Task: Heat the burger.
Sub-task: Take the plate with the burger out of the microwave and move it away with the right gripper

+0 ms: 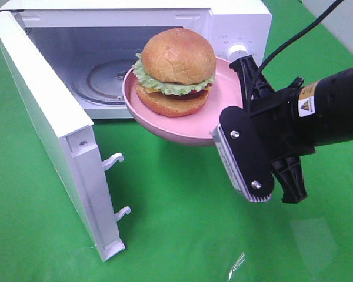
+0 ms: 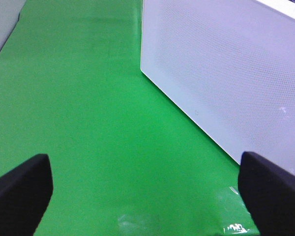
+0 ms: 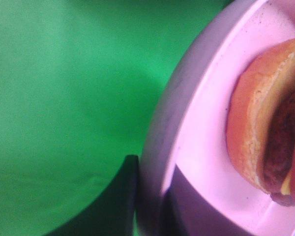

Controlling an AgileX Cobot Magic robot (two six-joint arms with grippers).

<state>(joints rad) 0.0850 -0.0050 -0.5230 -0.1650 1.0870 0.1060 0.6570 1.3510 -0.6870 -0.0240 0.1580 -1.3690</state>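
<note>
The burger (image 1: 176, 64), with a tan bun and green lettuce, sits on a round pink plate (image 1: 165, 126) held in the air just in front of the open microwave (image 1: 238, 23). My right gripper (image 1: 226, 117) reaches in from the right and is shut on the plate's right rim. The right wrist view shows the plate (image 3: 201, 123) and the burger (image 3: 255, 132) close up, with the rim pinched between the dark fingers (image 3: 113, 201). My left gripper (image 2: 146, 196) appears only in the left wrist view. It is open and empty above the green cloth.
The microwave door (image 1: 47, 117) swings out to the left toward the front, latch hooks showing. Its perforated panel (image 2: 226, 73) lies ahead of the left gripper. A glass turntable (image 1: 106, 76) lies inside the cavity. Green cloth (image 1: 182, 223) covers the table.
</note>
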